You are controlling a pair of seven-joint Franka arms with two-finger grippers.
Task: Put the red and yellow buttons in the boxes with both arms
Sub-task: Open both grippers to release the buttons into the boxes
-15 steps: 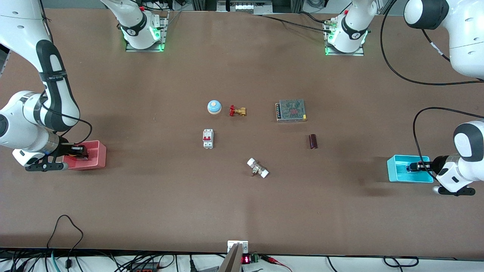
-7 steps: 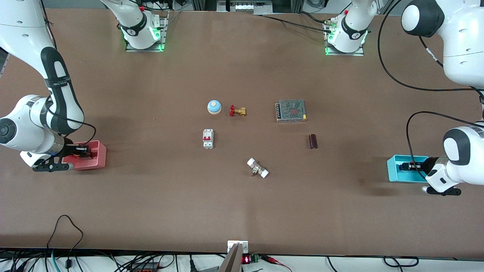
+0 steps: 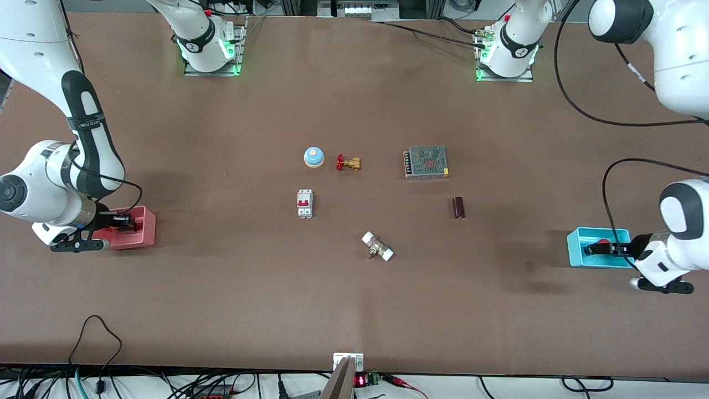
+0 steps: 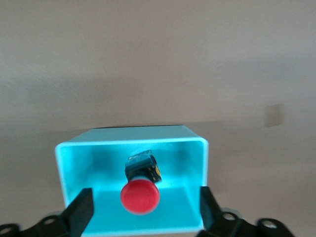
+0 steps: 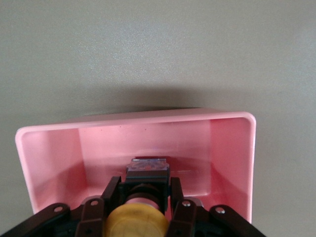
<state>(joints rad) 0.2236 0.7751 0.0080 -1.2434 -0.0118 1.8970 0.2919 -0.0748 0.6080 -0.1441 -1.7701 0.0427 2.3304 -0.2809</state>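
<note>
The red button (image 4: 140, 190) lies loose in the cyan box (image 4: 74, 163), which sits at the left arm's end of the table (image 3: 576, 249). My left gripper (image 4: 142, 212) is open over that box, its fingers (image 4: 81, 210) wide apart on either side of the button and not touching it; it also shows in the front view (image 3: 601, 247). My right gripper (image 5: 143, 197) is shut on the yellow button (image 5: 138, 222), holding it inside the pink-red box (image 5: 232, 148) at the right arm's end of the table (image 3: 145, 230); the gripper shows there too (image 3: 119, 223).
Mid-table stand a blue domed bell (image 3: 313, 157), a brass valve with red handle (image 3: 348, 163), a grey mesh-topped unit (image 3: 426, 162), a white breaker (image 3: 304, 203), a dark cylinder (image 3: 458, 207) and a white-ended fitting (image 3: 377, 246).
My left gripper has opened and let the red button drop into the cyan box, then drawn back a little. My right gripper has hardly moved and still holds the yellow button.
</note>
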